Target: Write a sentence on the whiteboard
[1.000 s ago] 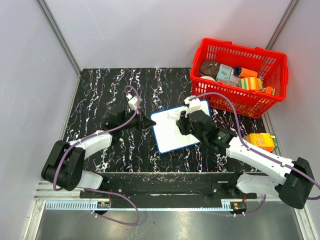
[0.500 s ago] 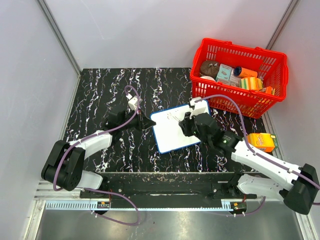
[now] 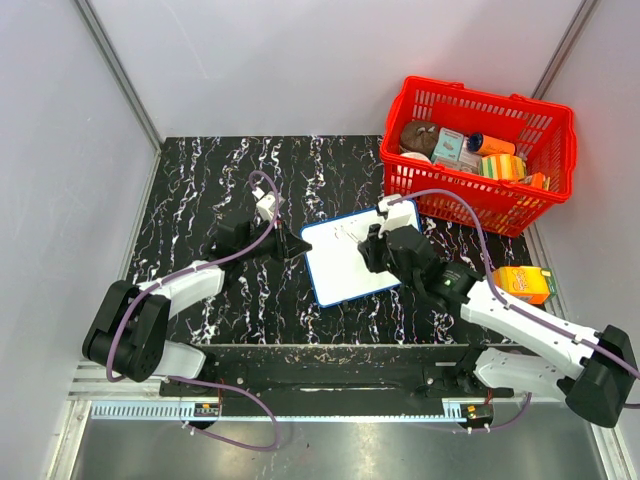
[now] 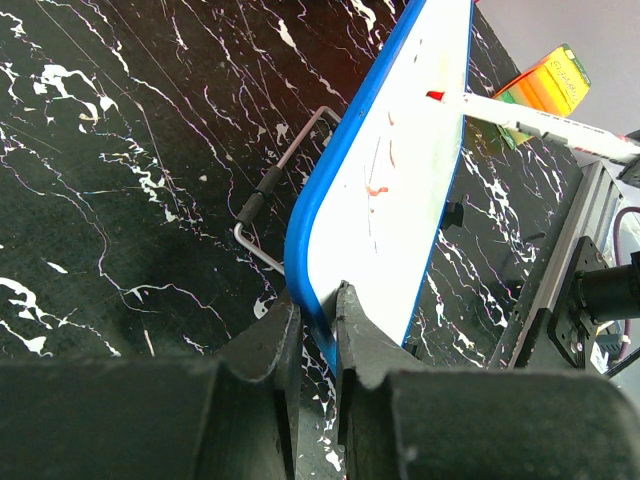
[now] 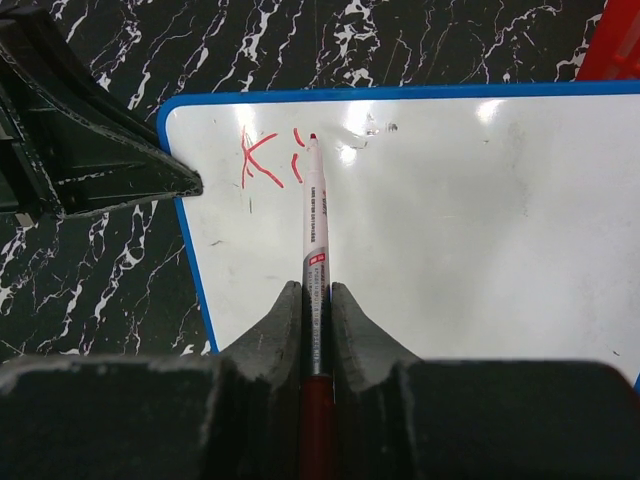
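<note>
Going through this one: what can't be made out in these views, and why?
Right wrist: print on the marker is too small to read. It is unclear whether its tip touches the whiteboard. The board's right end is cut off by the frame.
Left wrist: the red strokes are seen at a steep angle past the left gripper, so they are unreadable.
Top: the strokes are too small, the marker is partly hidden by the right gripper, and the basket labels are too small.

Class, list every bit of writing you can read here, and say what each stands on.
"K", plus unfinished red strokes beside it: on the whiteboard.
Print on the marker barrel: too small to read.
Labels on the orange carton and in the red basket: too blurred.
</note>
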